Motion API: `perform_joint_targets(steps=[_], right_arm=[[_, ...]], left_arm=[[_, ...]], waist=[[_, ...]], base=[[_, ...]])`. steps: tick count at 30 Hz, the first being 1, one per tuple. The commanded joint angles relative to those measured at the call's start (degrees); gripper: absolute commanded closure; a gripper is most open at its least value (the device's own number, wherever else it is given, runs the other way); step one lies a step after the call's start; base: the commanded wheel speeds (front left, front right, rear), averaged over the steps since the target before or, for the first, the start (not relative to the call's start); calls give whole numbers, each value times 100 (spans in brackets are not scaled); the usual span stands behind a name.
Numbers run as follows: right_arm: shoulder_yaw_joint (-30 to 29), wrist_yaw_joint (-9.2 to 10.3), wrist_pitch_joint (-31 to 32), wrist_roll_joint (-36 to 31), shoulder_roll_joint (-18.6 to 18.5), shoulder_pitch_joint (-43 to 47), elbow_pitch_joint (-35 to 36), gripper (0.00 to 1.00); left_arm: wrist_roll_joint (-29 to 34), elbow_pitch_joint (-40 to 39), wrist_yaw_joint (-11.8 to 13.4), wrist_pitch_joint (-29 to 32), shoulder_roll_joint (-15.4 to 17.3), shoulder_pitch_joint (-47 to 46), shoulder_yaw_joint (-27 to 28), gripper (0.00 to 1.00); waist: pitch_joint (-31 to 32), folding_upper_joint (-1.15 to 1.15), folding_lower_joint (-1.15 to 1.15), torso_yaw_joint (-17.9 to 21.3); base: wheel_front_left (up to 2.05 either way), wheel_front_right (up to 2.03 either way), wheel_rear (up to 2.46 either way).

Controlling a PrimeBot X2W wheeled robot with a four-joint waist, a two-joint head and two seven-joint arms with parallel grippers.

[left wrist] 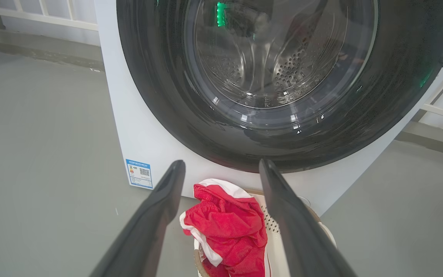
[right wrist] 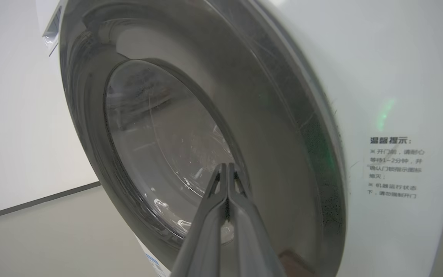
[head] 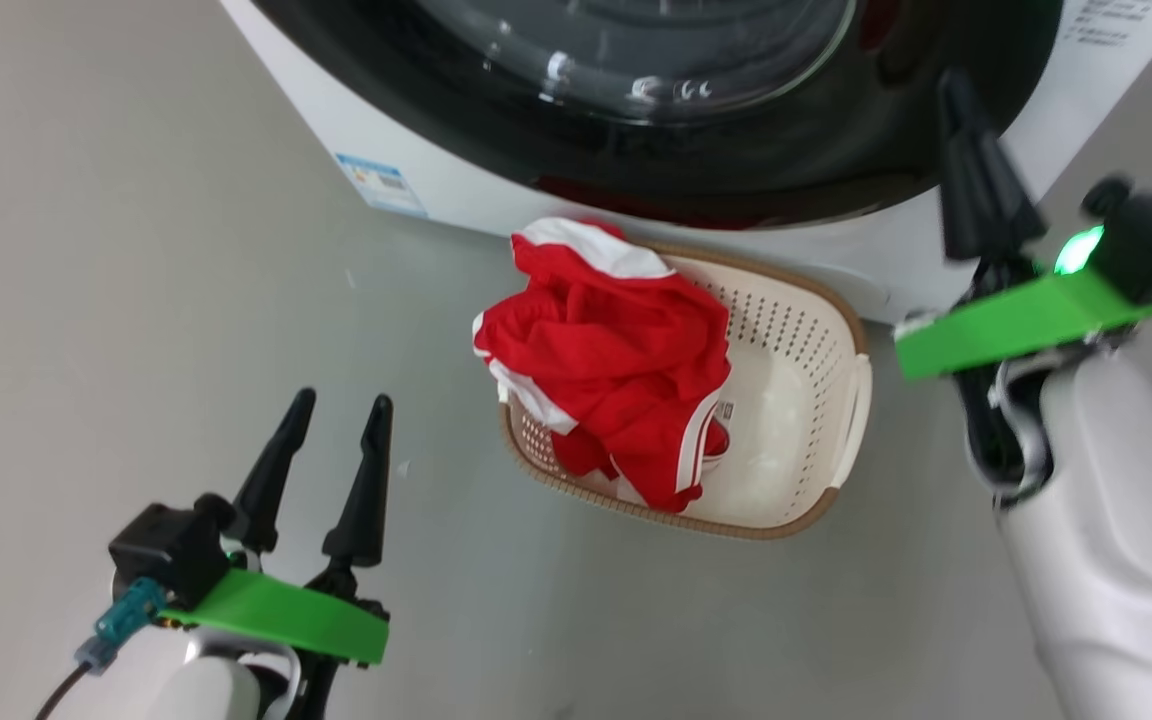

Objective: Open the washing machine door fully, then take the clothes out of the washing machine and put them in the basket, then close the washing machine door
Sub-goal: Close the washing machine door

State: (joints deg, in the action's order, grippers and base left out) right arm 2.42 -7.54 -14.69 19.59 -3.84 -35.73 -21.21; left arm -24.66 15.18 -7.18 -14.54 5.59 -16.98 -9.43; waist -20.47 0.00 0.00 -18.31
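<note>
Washing machine door (head: 866, 150), upper frame, looks flush; clothes (head: 606, 350) in basket (head: 786, 330), centre. Right gripper (head: 958, 95) pinched together, empty, upper right; left gripper (head: 341, 400) wide apart, empty, lower left. Closing step: maybe a latching push.

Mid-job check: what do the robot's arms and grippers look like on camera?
The left gripper and right gripper each have two long black tapering fingers and a bright green plate behind them. Forearms are glossy white. A teal plug with a grey cable sits at the left wrist; a green light glows at the right.
</note>
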Motion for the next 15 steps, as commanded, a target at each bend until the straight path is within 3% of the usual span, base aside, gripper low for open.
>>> perform_joint_targets(steps=[1, 2, 15], right_arm=[[148, 5, -31, 4, 96, 219, 193, 13], [171, 5, -31, 5, 96, 347, 209, 0], [228, 5, -31, 0, 96, 1873, 542, 0]], left_arm=[[57, -78, -31, -46, 225, 102, 180, 0], [65, -71, -31, -46, 255, 133, 188, 0], [112, -41, -31, -46, 541, 440, 187, 0]], waist=[[239, 0, 0, 134], [294, 0, 0, 172], [813, 0, 0, 656]], base=[[0, 0, 0], [0, 0, 0], [0, 0, 0]])
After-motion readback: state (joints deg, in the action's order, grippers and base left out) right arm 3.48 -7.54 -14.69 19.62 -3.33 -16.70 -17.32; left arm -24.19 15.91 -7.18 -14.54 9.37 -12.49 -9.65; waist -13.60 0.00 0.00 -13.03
